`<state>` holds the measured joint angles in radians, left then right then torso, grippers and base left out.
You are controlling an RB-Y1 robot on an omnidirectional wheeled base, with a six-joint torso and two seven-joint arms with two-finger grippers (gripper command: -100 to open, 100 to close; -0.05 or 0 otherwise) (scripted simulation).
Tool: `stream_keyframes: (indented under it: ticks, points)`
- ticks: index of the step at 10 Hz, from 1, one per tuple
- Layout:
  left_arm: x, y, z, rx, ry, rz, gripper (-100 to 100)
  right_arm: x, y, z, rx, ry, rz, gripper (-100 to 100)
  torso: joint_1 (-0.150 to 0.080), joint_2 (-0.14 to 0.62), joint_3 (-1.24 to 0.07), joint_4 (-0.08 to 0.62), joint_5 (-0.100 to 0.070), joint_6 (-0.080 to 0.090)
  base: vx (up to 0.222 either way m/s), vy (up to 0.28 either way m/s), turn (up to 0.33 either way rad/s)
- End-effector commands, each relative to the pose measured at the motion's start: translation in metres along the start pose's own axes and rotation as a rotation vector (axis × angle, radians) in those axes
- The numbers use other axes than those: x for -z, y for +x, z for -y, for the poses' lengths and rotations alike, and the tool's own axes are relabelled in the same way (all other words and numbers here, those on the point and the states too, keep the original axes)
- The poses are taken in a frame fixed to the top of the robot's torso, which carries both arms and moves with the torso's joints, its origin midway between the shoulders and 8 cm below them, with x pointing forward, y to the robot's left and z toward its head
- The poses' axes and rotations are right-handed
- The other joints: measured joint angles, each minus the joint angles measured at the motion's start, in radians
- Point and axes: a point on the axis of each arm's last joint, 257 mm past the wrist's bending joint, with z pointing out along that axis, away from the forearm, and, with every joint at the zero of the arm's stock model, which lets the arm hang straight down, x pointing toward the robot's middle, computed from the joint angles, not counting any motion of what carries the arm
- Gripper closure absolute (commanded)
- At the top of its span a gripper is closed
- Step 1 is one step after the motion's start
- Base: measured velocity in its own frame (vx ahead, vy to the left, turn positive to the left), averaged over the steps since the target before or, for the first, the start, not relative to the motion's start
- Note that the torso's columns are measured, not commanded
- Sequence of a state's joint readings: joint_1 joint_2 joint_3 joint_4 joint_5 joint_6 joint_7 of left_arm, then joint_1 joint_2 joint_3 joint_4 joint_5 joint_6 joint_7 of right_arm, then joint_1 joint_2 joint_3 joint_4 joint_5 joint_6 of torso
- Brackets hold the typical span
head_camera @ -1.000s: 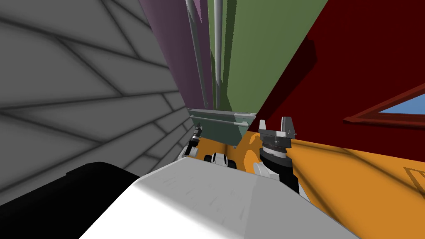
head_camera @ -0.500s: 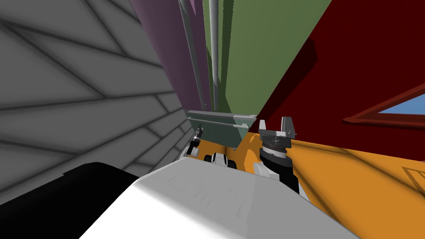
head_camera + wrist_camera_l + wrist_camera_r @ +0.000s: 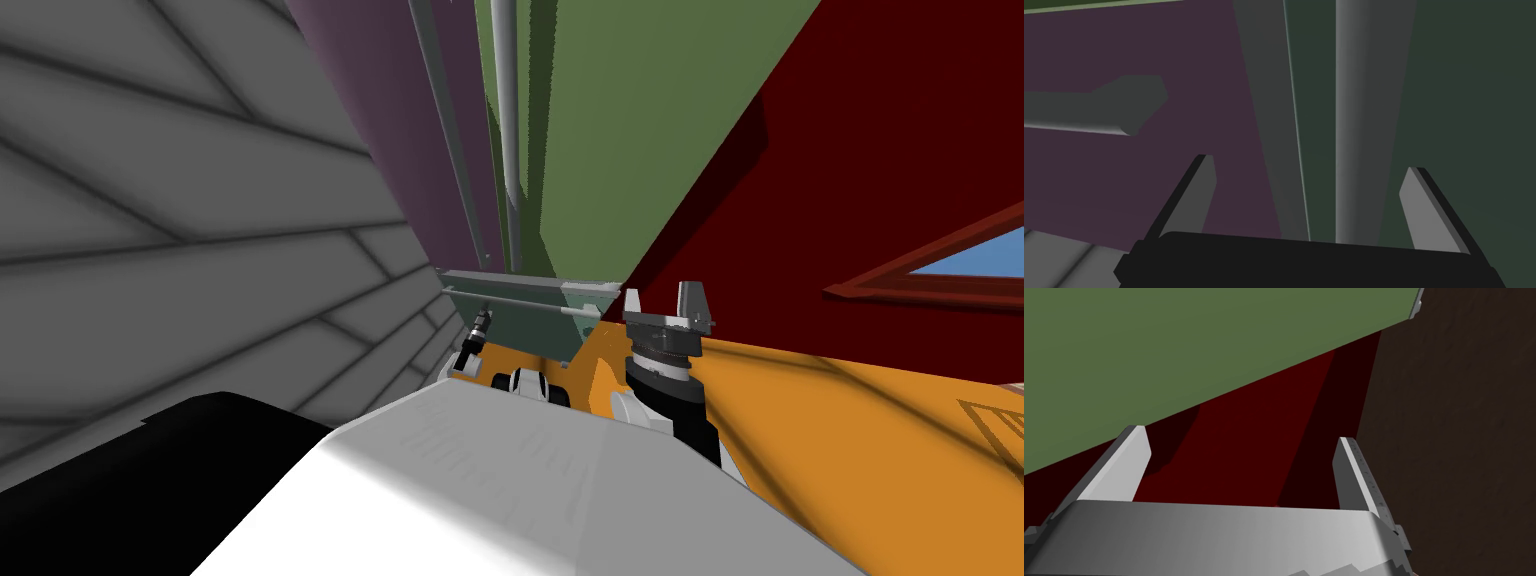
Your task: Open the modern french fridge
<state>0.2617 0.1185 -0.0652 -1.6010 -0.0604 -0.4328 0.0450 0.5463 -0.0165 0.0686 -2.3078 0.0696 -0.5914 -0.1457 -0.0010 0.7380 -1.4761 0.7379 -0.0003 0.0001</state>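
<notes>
The fridge [image 3: 620,120] stands ahead, beside the red wall [image 3: 860,150]. Its bottom drawer's [image 3: 530,328] handle [image 3: 1351,125] runs between the left gripper's [image 3: 1307,164] spread fingers. The right gripper [image 3: 1240,433], fingers spread too, hangs near the drawer's right corner.

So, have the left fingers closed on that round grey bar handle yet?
No, the left gripper is open, its fingers standing clear on either side of the round grey bar handle.

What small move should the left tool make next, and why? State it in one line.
Probably shut the left tool on the grey handle: its open fingers stand on either side of the bar, which runs between them to the tool's body, so a grip looks ready.
</notes>
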Motion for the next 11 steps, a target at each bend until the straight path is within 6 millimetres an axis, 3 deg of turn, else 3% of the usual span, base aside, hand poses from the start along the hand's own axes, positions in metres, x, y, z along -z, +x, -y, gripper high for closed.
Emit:
stream_keyframes:
  ticks: [1, 4, 5, 7, 8, 9, 10, 11]
  points:
    - [0.001, 0.007, -0.018, 0.006, -0.03, -0.007, -100, 0.0, 0.0, 0.0, 0.0, 0.0, 0.0, 0, 0.001, 0.0, 0.0, 0.0, 0.0, 0.0, 0.123, -0.002, -0.029]
    - [-0.001, 0.022, -0.039, 0.032, -0.068, -0.01, -100, 0.0, 0.0, 0.0, 0.0, 0.0, 0.0, 0, 0.0, -0.002, -0.001, 0.0, 0.0, 0.0, 0.144, -0.01, -0.048]
    - [0.0, 0.017, -0.035, 0.025, -0.06, -0.01, -100, 0.0, 0.0, 0.0, 0.0, 0.0, 0.0, 0, 0.001, -0.001, -0.001, 0.0, 0.0, 0.0, 0.069, -0.004, -0.006]
    - [-0.017, 0.001, -0.032, 0.019, -0.066, 0.03, -100, 0.0, 0.0, 0.0, 0.0, 0.0, 0.0, 0, 0.001, 0.005, 0.003, 0.002, 0.0, 0.001, 0.022, 0.007, -0.194]
    - [-0.013, 0.005, -0.032, 0.021, -0.062, 0.02, -100, 0.0, 0.0, 0.0, 0.0, 0.0, 0.0, 0, 0.002, 0.004, 0.003, 0.001, 0.0, 0.0, 0.007, 0.008, -0.031]
    - [-0.005, 0.013, -0.035, 0.024, -0.063, 0.002, 100, 0.0, 0.0, 0.0, 0.0, 0.0, 0.0, 0, 0.001, 0.002, 0.001, 0.001, 0.0, -0.001, -0.015, -0.004, 0.208]
    - [0.0, 0.018, -0.036, 0.026, -0.061, -0.01, 100, 0.0, 0.0, 0.0, 0.0, 0.0, 0.0, 0, 0.001, 0.001, 0.001, -0.001, 0.001, -0.001, -0.016, -0.013, 0.204]
    - [-0.007, 0.015, -0.028, 0.027, -0.045, -0.003, 100, 0.0, 0.0, 0.0, 0.0, 0.0, 0.0, 0, 0.003, -0.003, -0.001, -0.005, 0.003, -0.002, -0.02, -0.014, 0.037]
